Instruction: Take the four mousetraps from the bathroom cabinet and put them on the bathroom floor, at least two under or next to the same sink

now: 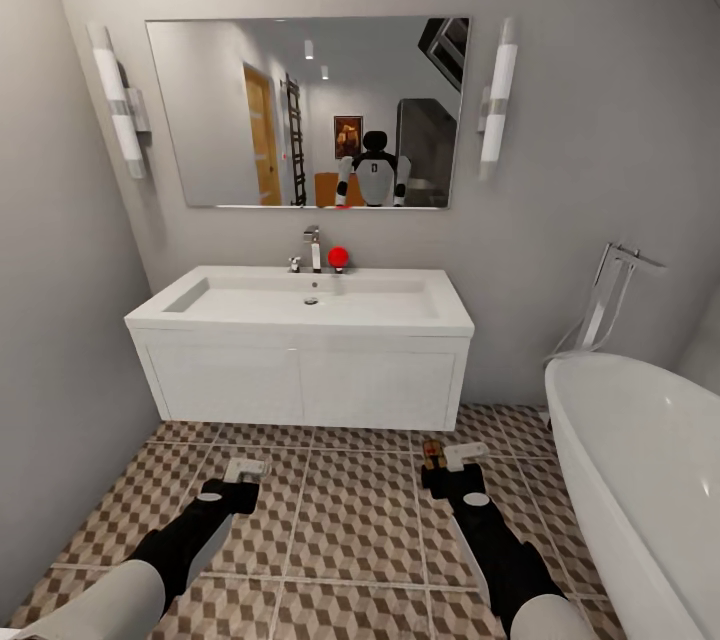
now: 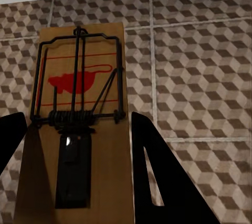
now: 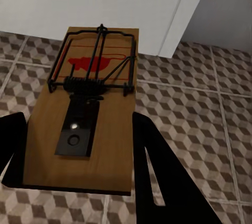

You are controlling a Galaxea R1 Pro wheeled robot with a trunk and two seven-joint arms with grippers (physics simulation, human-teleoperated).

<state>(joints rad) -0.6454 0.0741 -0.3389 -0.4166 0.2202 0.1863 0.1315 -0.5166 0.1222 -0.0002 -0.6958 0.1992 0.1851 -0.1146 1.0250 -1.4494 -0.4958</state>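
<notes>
Left trap [image 2: 79, 124]: a tan board with a dark wire spring and a red mouse print, clamped between the dark fingers of the left gripper [image 2: 79, 182]. It hangs above the floor [image 2: 205, 77], with the white base of the vanity at the far edge of the left wrist view.
Right trap [image 3: 92, 114]: same make, black plate on its near half, gripped between the fingers of the right gripper [image 3: 79, 161]. From the head view a bit of it [image 1: 433, 452] shows at the gripper's tip, just in front of the vanity's right end.
Left gripper, head view [image 1: 243, 471]: low over the tiles, in front of the vanity's left half; its trap cannot be made out from here.
Right gripper, head view [image 1: 462, 457]: low over the tiles, between the vanity and the tub [image 1: 640, 480].
Floor: cube-pattern tiles with pale grout, running under the vanity.
Vanity [image 1: 300, 385]: white, wall-hung, with a sink [image 1: 310, 300] on top, a tap [image 1: 314, 248] and a red ball [image 1: 338, 257] behind it.
Wall: a mirror [image 1: 305, 110] with the robot's reflection [image 1: 375, 175], and a tube lamp on either side.
</notes>
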